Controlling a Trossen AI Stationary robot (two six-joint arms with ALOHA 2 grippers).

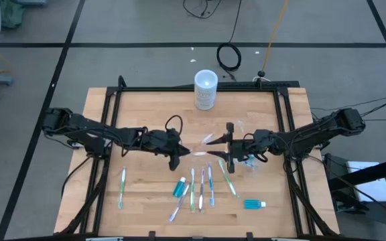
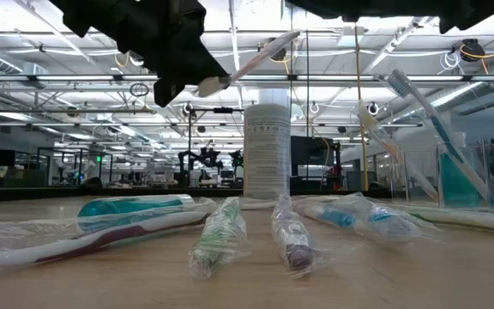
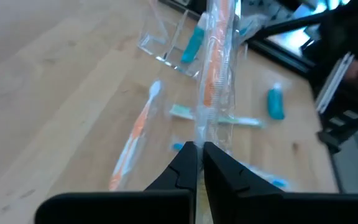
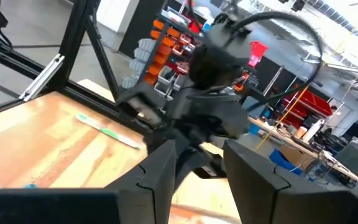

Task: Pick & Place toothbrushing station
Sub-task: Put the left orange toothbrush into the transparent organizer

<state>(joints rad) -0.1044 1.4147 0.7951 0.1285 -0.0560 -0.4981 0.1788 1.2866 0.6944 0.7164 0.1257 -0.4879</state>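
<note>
Left gripper clamped shut on a wrapped toothbrush raised above mid-table, facing the right gripper, fingers parted and empty, beside the clear cup, with other brushes and tubes lying nearer the table's front edge.

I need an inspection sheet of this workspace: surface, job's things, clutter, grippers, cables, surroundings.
Surface: wooden table, bare wood at the far side.
Job's things: wrapped toothbrushes and teal tubes at the near side; clear cup by the right gripper.
Clutter: frosted container at the far edge.
Grippers: left gripper shut on a toothbrush; right gripper open at mid-table.
Cables: coil on the floor.
Surroundings: a person's hand seen at the near side.
</note>
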